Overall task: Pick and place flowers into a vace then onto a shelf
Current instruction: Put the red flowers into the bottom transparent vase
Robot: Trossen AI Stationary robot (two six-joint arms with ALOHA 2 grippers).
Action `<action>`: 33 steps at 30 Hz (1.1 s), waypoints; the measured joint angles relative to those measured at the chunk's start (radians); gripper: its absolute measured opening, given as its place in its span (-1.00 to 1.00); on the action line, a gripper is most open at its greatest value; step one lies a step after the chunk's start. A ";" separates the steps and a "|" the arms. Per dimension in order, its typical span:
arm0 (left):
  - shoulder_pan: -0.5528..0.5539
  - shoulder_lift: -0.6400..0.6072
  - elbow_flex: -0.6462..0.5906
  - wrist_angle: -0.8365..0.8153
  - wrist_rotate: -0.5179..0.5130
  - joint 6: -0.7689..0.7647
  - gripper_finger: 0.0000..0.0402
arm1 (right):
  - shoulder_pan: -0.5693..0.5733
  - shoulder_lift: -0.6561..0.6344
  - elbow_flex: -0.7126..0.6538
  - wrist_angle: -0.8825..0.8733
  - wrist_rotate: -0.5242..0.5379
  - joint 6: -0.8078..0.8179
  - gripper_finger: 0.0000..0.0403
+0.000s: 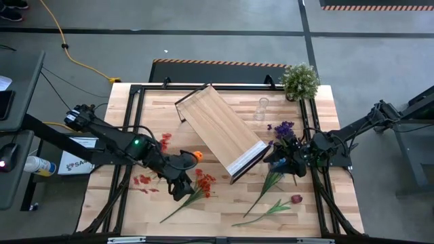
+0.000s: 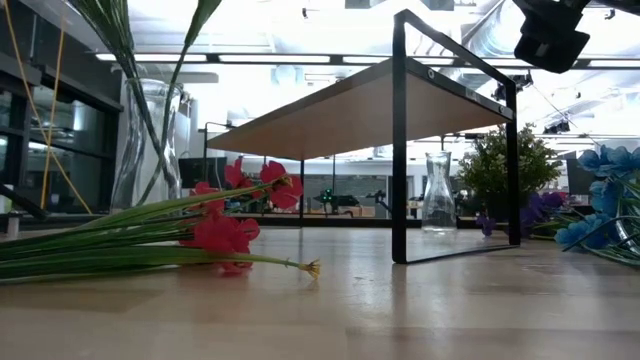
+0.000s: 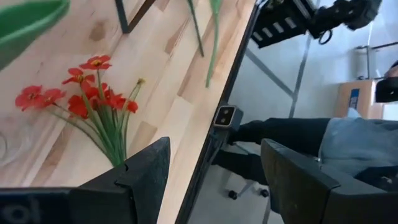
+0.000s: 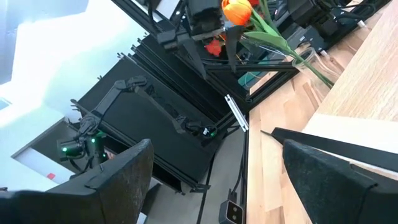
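You're hovering the left gripper (image 3: 208, 180) partly open over the red flowers (image 3: 93, 93) — they're looking light and floppy, so grab the stem mid-length, not the blooms.

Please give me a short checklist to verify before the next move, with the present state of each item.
1. Left gripper fingers open over the red artificial flowers: ok; nothing sits between them.
2. Right gripper fingers open: ok; it hangs by the purple and blue flowers.
3. Small clear glass carafe vase upright on the table: ok, and empty.
4. Light-wood shelf with black metal frame standing, top bare: ok.
5. Dark red flower lying loose near the front edge: ok.
6. Orange flower free to grasp: cannot tell; the left arm partly covers it.
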 joint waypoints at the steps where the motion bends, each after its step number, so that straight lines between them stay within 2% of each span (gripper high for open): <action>1: 0.001 0.000 0.000 0.001 0.002 0.003 0.41 | 0.000 0.000 0.000 0.001 0.000 0.000 0.71; 13: 0.060 0.050 0.000 0.026 0.074 0.086 0.41 | 0.000 0.000 0.000 0.004 0.000 0.000 0.71; 18: 0.058 0.053 0.000 0.036 0.068 0.120 0.41 | 0.000 0.000 0.000 0.006 -0.001 0.000 0.71; 24: 0.058 0.053 0.000 0.128 0.048 0.190 0.41 | 0.000 0.000 0.000 0.007 -0.001 -0.006 0.71; 33: 0.058 0.081 -0.001 0.122 0.031 0.187 0.41 | 0.000 0.000 0.000 0.010 -0.002 -0.007 0.71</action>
